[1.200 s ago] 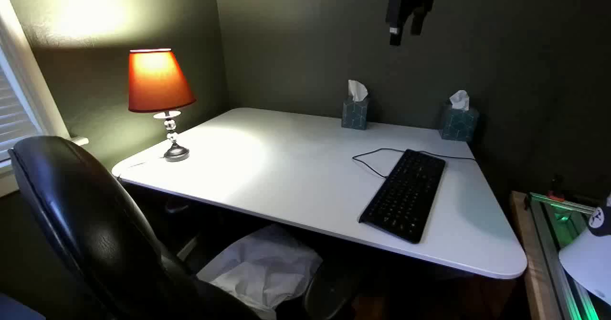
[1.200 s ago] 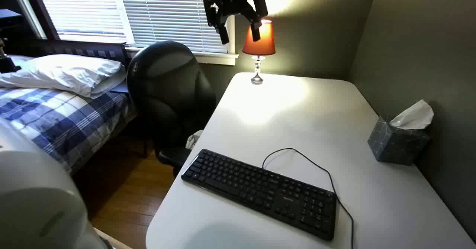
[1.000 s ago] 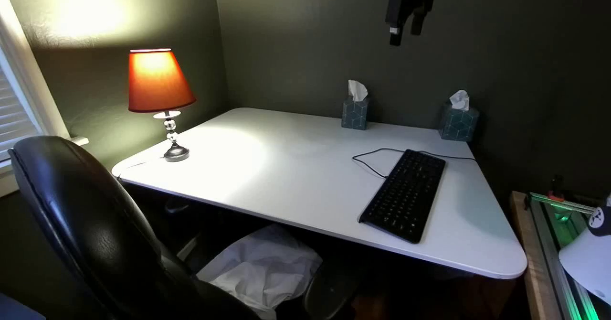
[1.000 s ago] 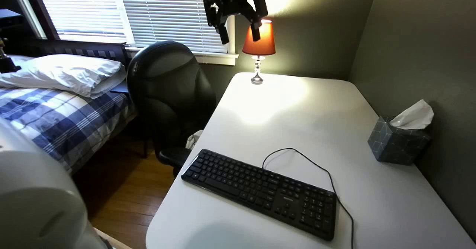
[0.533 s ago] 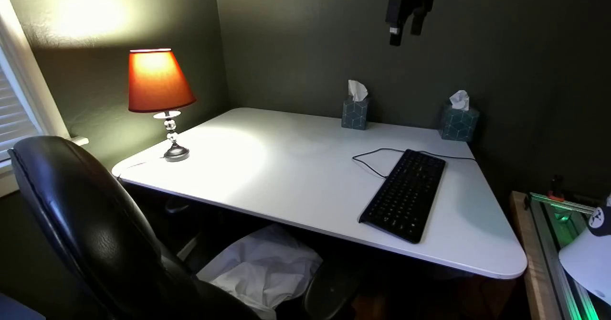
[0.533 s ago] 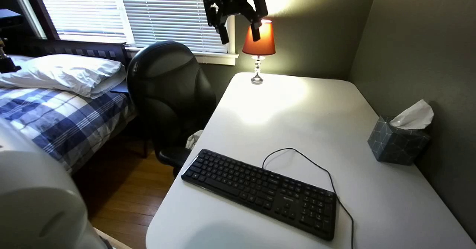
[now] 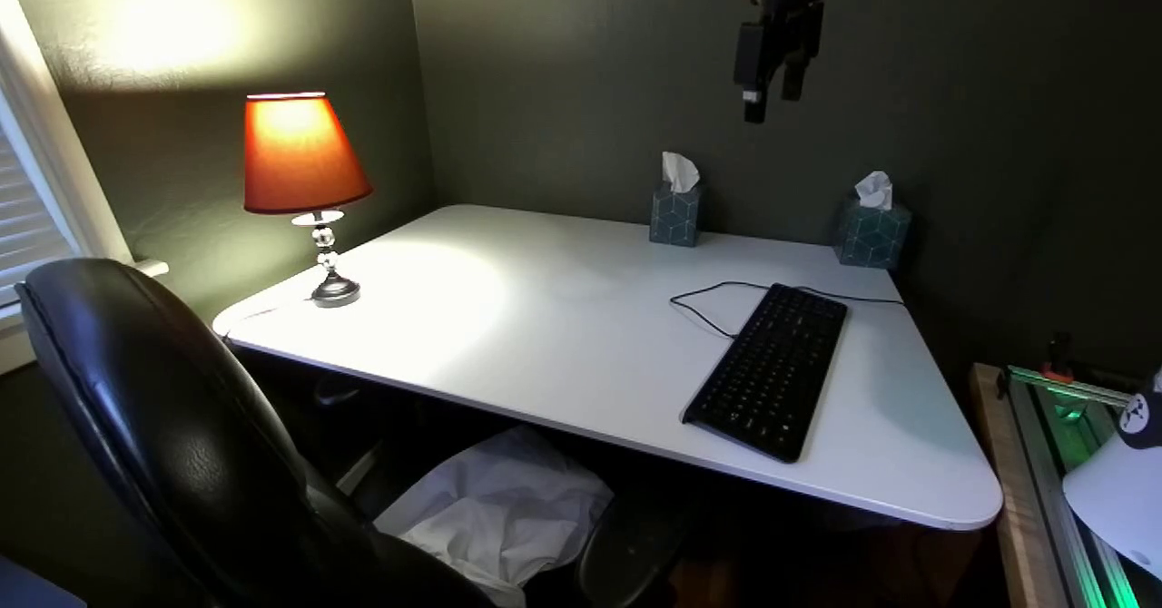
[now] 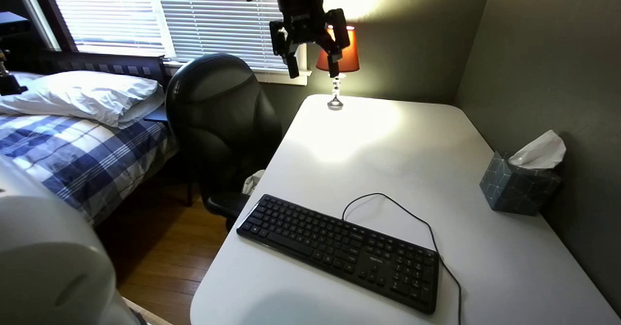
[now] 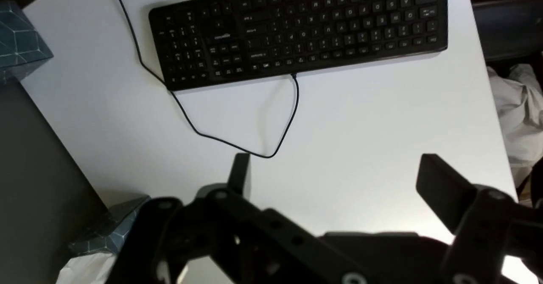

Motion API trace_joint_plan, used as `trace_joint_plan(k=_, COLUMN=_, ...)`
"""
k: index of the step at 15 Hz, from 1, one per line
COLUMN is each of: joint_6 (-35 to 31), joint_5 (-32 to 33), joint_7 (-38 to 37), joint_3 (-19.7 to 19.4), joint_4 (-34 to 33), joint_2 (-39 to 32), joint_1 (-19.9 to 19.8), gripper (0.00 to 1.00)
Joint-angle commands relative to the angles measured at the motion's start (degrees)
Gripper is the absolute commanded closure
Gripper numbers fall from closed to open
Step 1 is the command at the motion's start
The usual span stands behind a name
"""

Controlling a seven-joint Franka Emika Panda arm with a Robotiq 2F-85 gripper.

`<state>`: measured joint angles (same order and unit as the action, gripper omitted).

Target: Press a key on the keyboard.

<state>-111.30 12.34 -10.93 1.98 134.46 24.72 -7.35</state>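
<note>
Lower in both exterior views than 0.5 s ago, the gripper hangs near the top, spread wide, holding nothing, probably descending to press. The keyboard lies keys-up at lower centre in an exterior view, suiting a push from above.

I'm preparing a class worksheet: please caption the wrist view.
Open gripper above a white desk, apart from the black keyboard and its looping cable.

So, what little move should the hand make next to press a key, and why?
Probably shift the hand toward the keyboard before lowering it: in the wrist view the desk shows between its spread fingers while the keyboard lies beyond them, and in both exterior views the hand hangs well above the desk.
</note>
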Motion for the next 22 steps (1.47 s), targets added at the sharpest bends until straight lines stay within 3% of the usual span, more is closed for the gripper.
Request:
trace_joint_plan(k=1, joint_6=-1.27, joint_5=-1.52, joint_7=-0.42, joint_3=-1.93, joint_4=1.93, joint_2=-2.72, joint_1=0.56, gripper=0.00)
trace_joint_plan(k=12, joint_6=-0.45, joint_5=-7.67, joint_7=2.60, joint_3=-5.08, joint_4=2.58, joint_2=-15.65, joint_1=0.78, gripper=0.00)
trace_joint_plan(k=16, joint_6=-3.25, joint_5=-8.32, joint_7=7.21, joint_3=-5.49, joint_4=2.80, joint_2=-20.27, joint_1=1.08, gripper=0.00)
trace_joint_plan(k=22, joint_6=-13.80, joint_5=-5.29, joint_7=12.83, joint_3=-5.49, joint_4=3.93, joint_2=-25.18, joint_1=1.07, gripper=0.00)
